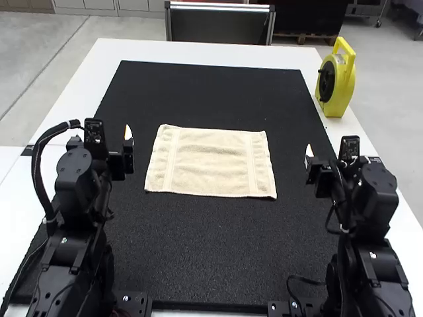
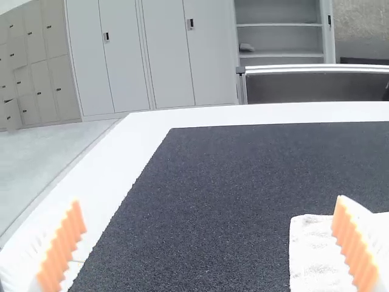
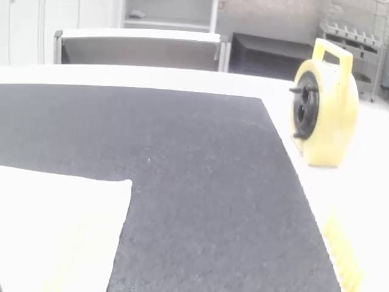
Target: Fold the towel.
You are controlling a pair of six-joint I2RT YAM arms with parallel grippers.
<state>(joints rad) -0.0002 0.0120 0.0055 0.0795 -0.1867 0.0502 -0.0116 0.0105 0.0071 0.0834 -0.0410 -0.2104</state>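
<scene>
A cream towel (image 1: 210, 162) lies flat as a rectangle on the black mat, a band near each short side; whether it has layers I cannot tell. My left gripper (image 1: 119, 157) is off the towel's left side, and my right gripper (image 1: 324, 173) is off its right side, both apart from it. In the left wrist view, the left gripper (image 2: 209, 246) stands open, with the towel (image 2: 313, 255) partly behind one finger. The right wrist view has the right gripper (image 3: 197, 261) open with nothing held, and a corner of the towel (image 3: 73, 225).
The black mat (image 1: 211, 251) covers most of the white table (image 1: 198, 51). A yellow reel with a handle (image 1: 337, 78) stands upright at the table's far right edge, beside the mat. A thin black cable lies near the right arm's base.
</scene>
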